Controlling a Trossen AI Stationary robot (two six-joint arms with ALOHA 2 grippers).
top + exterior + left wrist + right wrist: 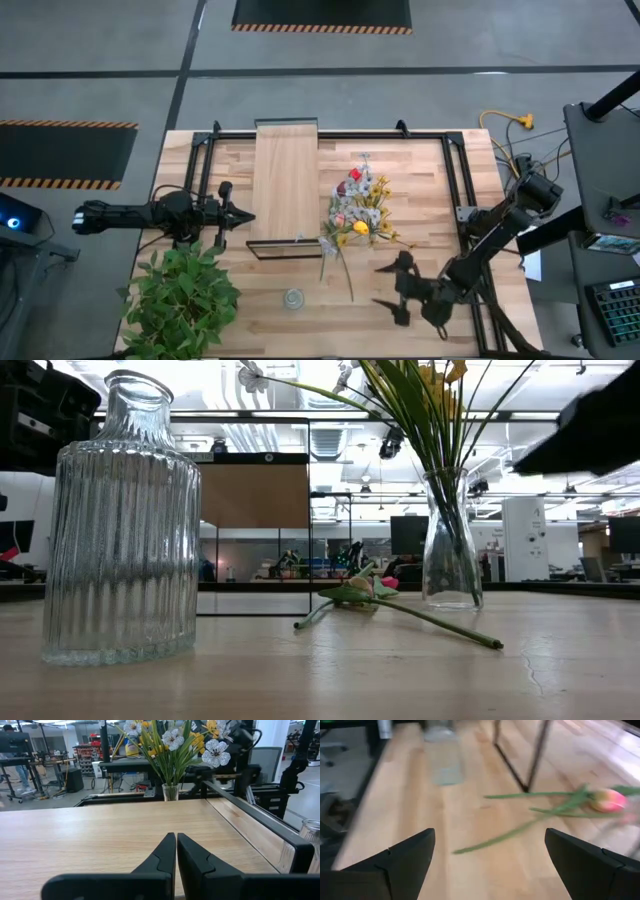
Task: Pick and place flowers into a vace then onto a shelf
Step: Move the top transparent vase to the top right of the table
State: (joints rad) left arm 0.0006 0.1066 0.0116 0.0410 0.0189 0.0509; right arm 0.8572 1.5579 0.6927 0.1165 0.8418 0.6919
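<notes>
A bunch of flowers [362, 200] stands in a clear glass vase [450, 555] just right of the shelf [285, 180]. Loose flowers [340, 262] lie flat on the table in front of it, among them a pink tulip [609, 800] with long green stems [520, 831]. An empty ribbed glass vase [120, 520] stands near the table's front edge [293, 298]. My right gripper [393, 288] hovers open at the near right, pointing at the loose stems from their right, nothing between its fingers [487, 862]. My left gripper [240, 215] waits shut at the shelf's left [176, 851].
A bushy green plant [180, 295] fills the near left corner. The shelf's black frame [520, 762] stands just beyond the loose stems. A black rail frame [460, 170] runs along the table's far and right sides. The end of a loose stem lies between the ribbed vase and my right gripper.
</notes>
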